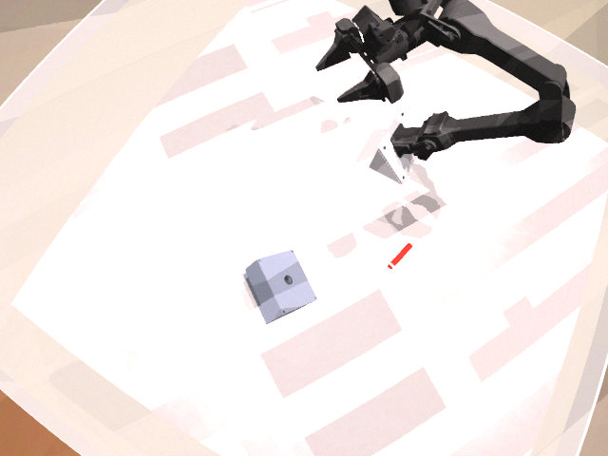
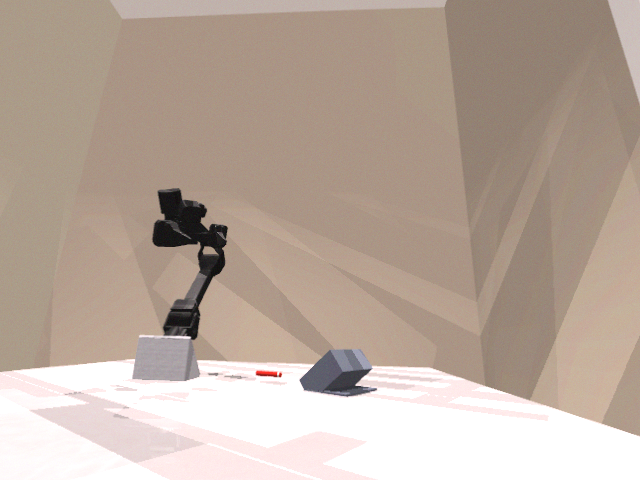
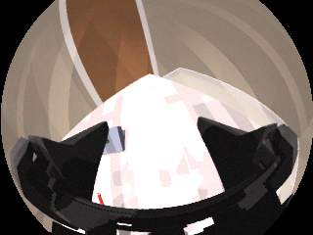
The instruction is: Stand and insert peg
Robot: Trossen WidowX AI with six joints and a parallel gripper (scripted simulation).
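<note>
The red peg (image 1: 401, 255) (image 2: 267, 373) (image 3: 101, 199) lies flat on the table. Its white band is near the end toward the lower left in the top view. The blue-grey sloped panel (image 1: 297, 289) (image 2: 330, 370) (image 3: 115, 141) stands on the table to the left of the peg in the top view. Its one hole (image 1: 288, 278) shows dark and empty in the sloped face. My gripper (image 1: 327, 84) (image 3: 153, 123) is open wide with nothing between its fingers. It is high above the table, well away from both peg and panel.
The arm stands on a grey wedge-shaped base (image 1: 385, 166) (image 2: 162, 358), behind the peg and panel in the top view. Beige walls surround the white table. Pinkish patches and shadows lie across the table top (image 1: 196, 220).
</note>
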